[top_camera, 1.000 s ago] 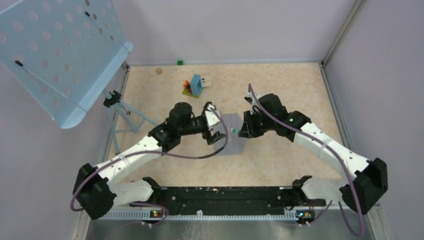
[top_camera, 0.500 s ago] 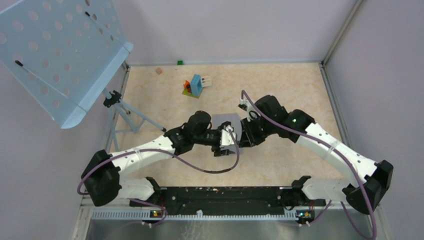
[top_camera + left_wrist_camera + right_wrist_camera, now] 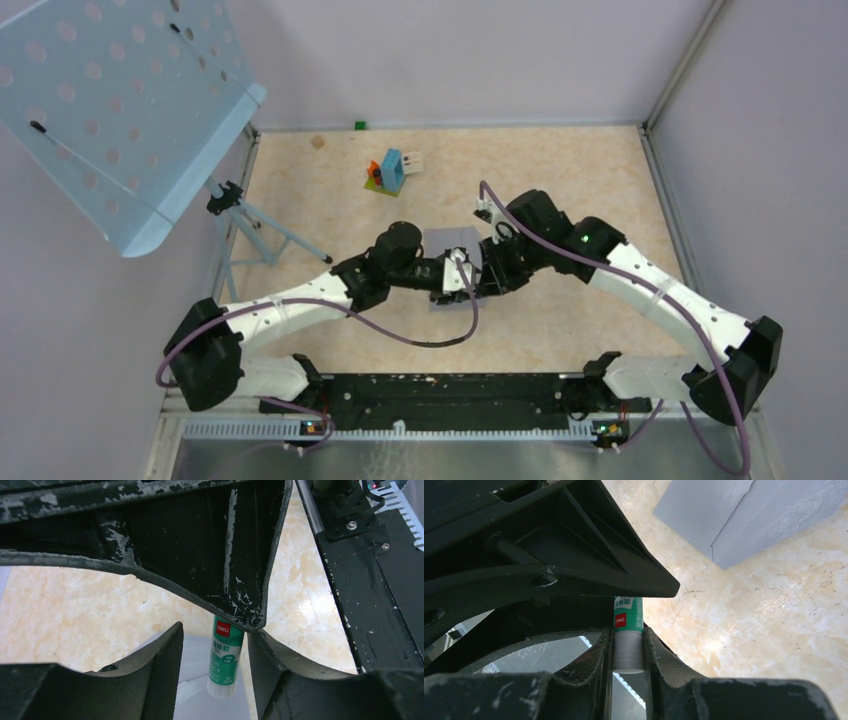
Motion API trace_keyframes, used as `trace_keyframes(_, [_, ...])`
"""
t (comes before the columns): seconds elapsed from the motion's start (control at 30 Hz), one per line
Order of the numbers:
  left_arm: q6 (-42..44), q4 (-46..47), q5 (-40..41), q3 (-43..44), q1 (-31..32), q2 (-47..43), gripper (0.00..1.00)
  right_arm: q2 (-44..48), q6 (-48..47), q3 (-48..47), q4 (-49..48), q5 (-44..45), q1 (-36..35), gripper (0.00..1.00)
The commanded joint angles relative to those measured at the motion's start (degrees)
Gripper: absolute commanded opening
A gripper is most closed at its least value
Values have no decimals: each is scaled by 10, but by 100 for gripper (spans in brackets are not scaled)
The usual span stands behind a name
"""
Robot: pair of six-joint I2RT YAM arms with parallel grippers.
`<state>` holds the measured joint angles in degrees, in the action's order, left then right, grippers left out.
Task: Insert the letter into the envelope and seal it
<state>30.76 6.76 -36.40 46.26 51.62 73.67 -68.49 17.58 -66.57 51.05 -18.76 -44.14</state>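
A green-and-white glue stick [image 3: 628, 635] is clamped by its white end in my right gripper [image 3: 628, 652], which is shut on it. My left gripper [image 3: 214, 645] faces it tip to tip, its jaws open on either side of the stick's other end [image 3: 226, 657], with a gap on the left side. Both grippers meet over the grey envelope [image 3: 450, 240], which lies flat on the tan floor and also shows in the right wrist view as the envelope [image 3: 744, 515]. The letter does not show in any view.
A blue-orange-green block cluster [image 3: 388, 172] sits at the back. A pale blue perforated stand [image 3: 120, 110] on a tripod [image 3: 250, 225] fills the left. A small green item [image 3: 359, 125] lies by the back wall. The black base rail [image 3: 450, 392] runs along the near edge.
My left arm has swung right to meet the right gripper, and its jaws have narrowed around the glue stick. The right gripper shifted slightly, still holding the stick.
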Motion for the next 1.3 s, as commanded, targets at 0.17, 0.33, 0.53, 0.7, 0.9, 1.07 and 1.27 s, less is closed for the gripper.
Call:
trace_keyframes(0.17, [-1, 27, -17, -10, 8, 10, 51, 0, 4, -26, 4, -7, -4, 0])
trace_keyframes(0.33, [5, 26, -1, -14, 13, 14, 52, 0, 5, -24, 2, -7, -4, 0])
trace_keyframes(0.53, [-1, 39, 7, -11, 14, 16, 25, 3, 8, -14, -6, -9, -4, 0])
trace_keyframes(0.7, [-34, 41, 16, 1, 14, 32, 0, 9, 19, -13, -17, 9, -4, 28])
trace_keyframes(0.9, [-117, 89, 91, -23, 13, 34, 0, 52, 49, -28, -19, 80, 13, 61])
trace_keyframes(1.07, [-155, 125, 111, -44, 12, 30, 0, 82, 61, -15, -31, 44, 41, 59])
trace_keyframes(1.27, [-165, 140, 109, -48, 12, 31, 0, 75, 83, 10, -66, 25, 41, 44])
